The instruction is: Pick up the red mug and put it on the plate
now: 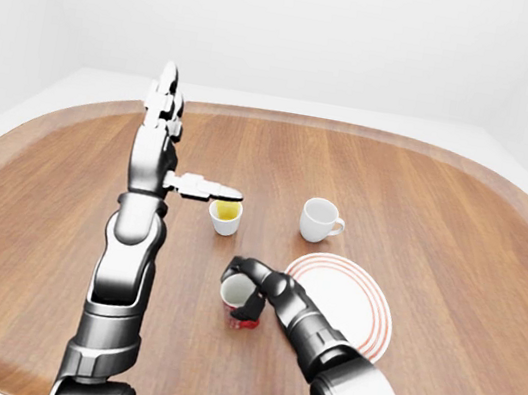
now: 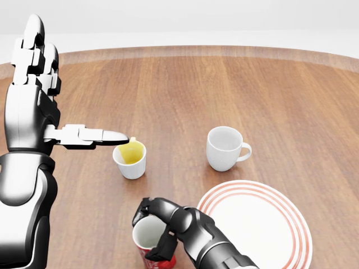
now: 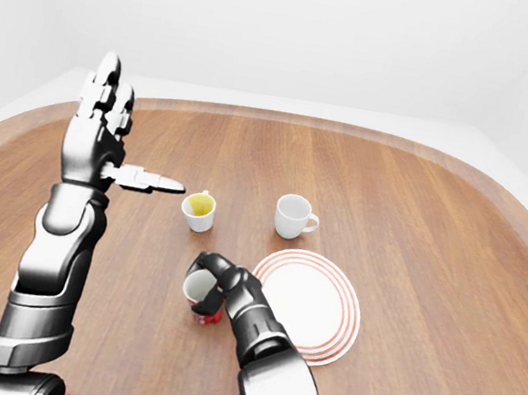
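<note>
Looks like a bare simulated test space: blank white surroundings, just one rounded wooden desk [image 1: 458,250] set with crockery.

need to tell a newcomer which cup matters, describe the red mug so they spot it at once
On the round wooden table, find the red-ringed plate. Just left of it in the head view stands the red mug, with the right hand around it; both other cups are white outside.

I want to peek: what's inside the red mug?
The red mug looks empty: only its pale inner wall shows. The right hand curls over its rim, hiding part of the inside and bottom.
</note>
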Controlling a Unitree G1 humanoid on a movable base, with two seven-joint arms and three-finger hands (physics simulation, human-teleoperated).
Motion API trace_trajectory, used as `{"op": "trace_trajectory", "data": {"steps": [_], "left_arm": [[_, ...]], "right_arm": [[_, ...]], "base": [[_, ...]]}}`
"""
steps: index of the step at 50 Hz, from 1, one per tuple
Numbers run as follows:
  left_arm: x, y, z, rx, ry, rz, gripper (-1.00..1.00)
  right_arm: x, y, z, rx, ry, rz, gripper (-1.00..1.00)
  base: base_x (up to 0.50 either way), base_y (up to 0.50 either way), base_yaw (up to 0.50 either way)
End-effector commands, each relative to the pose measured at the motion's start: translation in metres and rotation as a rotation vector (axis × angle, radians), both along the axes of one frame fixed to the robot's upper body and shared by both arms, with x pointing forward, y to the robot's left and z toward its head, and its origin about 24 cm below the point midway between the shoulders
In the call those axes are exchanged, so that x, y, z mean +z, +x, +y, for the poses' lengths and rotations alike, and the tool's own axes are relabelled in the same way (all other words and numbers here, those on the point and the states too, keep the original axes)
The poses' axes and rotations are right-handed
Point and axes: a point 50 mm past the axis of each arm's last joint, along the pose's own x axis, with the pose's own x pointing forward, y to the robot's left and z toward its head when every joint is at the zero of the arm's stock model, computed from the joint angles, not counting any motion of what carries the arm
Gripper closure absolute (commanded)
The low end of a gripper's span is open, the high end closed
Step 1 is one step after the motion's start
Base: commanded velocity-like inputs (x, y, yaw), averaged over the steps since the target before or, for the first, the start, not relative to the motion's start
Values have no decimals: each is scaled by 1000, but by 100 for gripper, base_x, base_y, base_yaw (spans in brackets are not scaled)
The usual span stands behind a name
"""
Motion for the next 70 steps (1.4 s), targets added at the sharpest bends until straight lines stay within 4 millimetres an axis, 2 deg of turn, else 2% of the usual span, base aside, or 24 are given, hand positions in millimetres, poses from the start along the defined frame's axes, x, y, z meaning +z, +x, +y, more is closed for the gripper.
{"op": "trace_trajectory", "data": {"steps": [1,12,35,48,70], "left_arm": [[0,0,0,0,0,0,-100],[-1,-1,1,2,-1,1,-100],[2,-3,-1,-2,1,-12,-100],[2,-3,-2,-4,2,-14,-100],[2,-2,-4,-7,4,-11,-100]], "right_arm": [[0,1,-1,-34,-4,-32,100],[6,6,-3,-39,7,-54,100],[52,30,-7,-1,89,-219,100],[57,30,-12,18,86,-250,100],[61,30,-37,15,50,-284,100]], "base": [[0,0,0],[0,0,0],[0,0,0],[0,0,0],[0,0,0]]}}
